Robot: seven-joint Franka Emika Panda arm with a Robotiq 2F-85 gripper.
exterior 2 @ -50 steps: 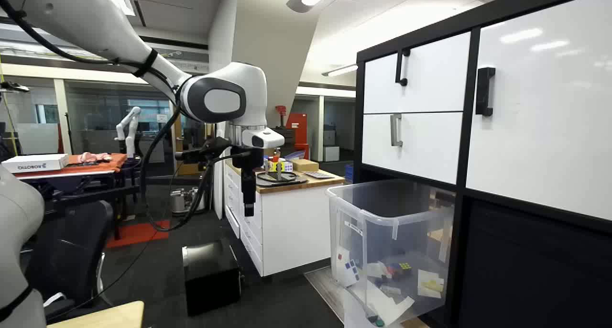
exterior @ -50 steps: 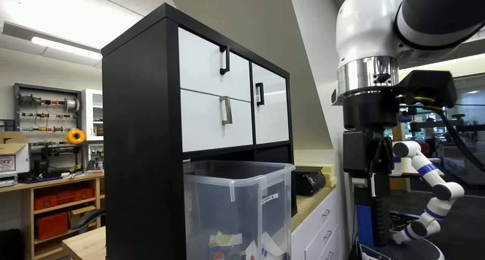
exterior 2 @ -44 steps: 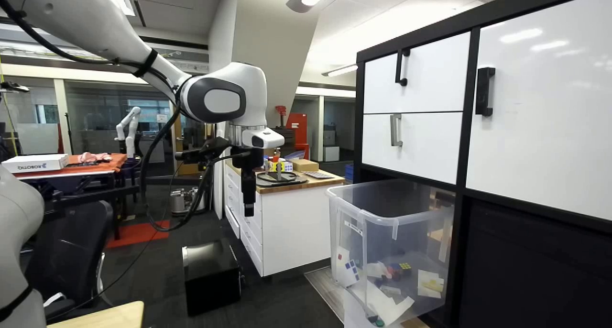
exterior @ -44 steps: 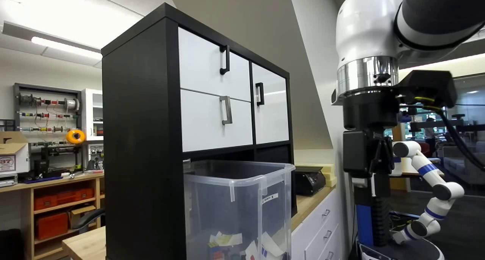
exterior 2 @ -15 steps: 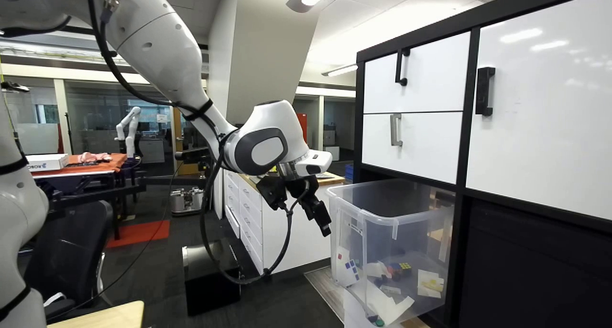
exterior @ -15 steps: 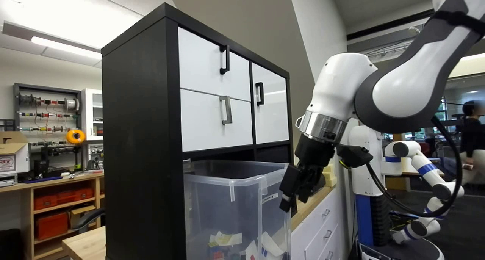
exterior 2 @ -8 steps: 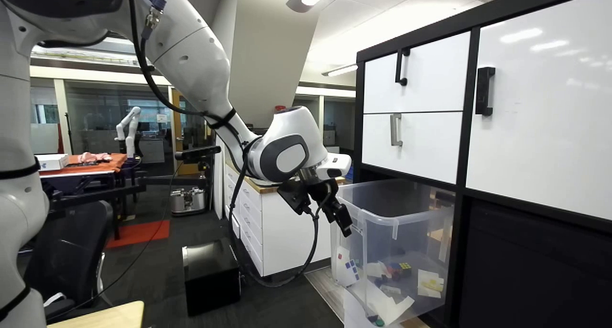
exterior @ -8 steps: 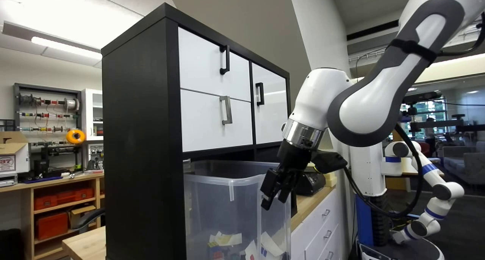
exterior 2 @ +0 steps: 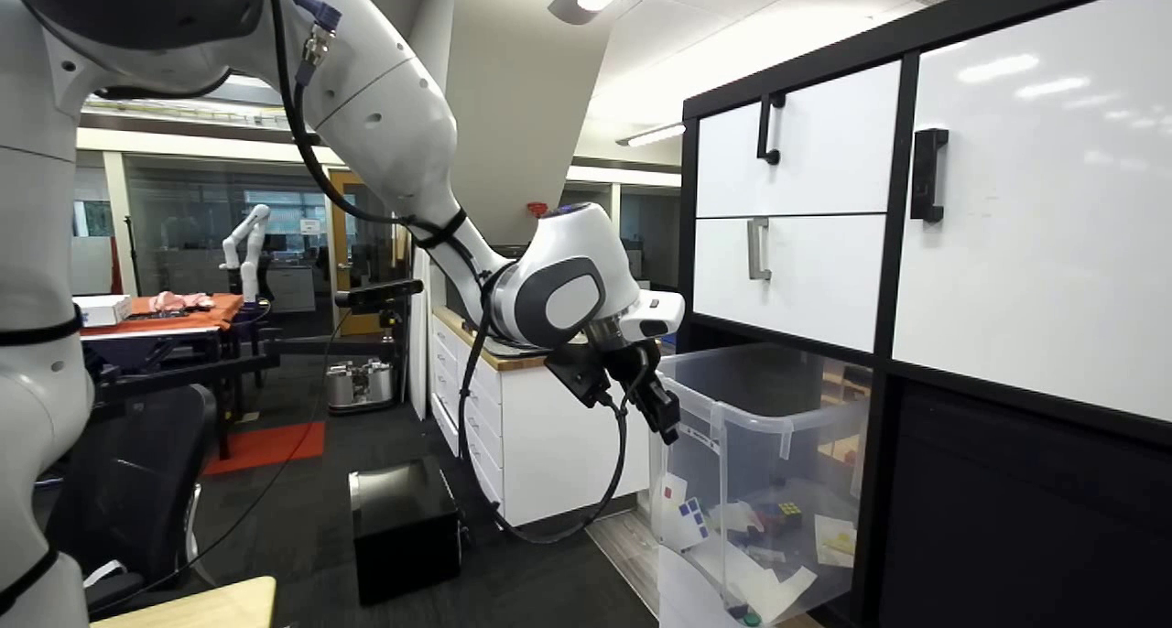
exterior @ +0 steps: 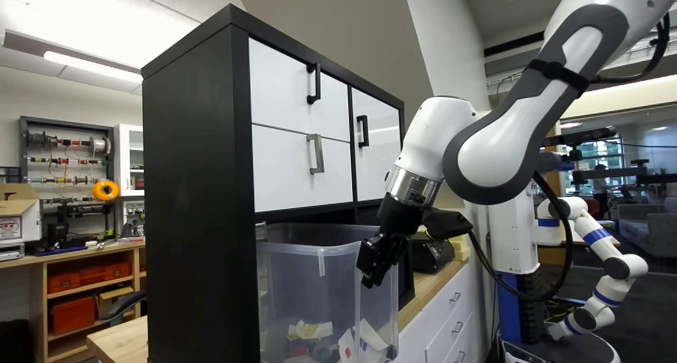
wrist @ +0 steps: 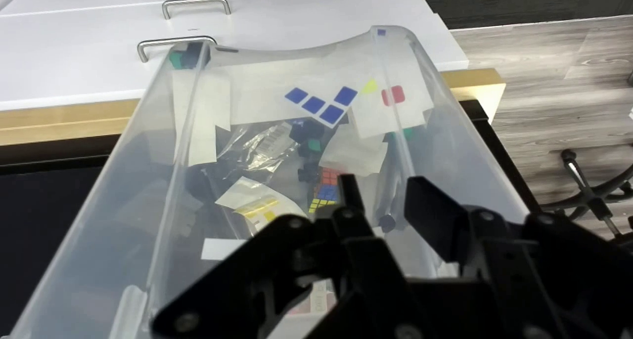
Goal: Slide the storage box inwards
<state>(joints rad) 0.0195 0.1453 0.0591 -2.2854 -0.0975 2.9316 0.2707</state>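
Clear storage bin point(exterior: 320, 291) has been shifted slightly inward since the earlier frame; seen protruding from black cabinet point(exterior: 193, 193), at 6 o'clock of silver-handled panel point(exterior: 293, 175). End effector point(wrist: 382, 195) spread, nothing grasped. Slide judged begun, unfinished.

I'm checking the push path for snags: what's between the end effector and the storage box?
Nothing visible: in both exterior views the end effector is right by the storage box, no object between; contact can't be confirmed.

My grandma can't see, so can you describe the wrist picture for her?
An open black robot hand is in front of a see-through plastic box with paper pieces inside. White drawers show at the top.
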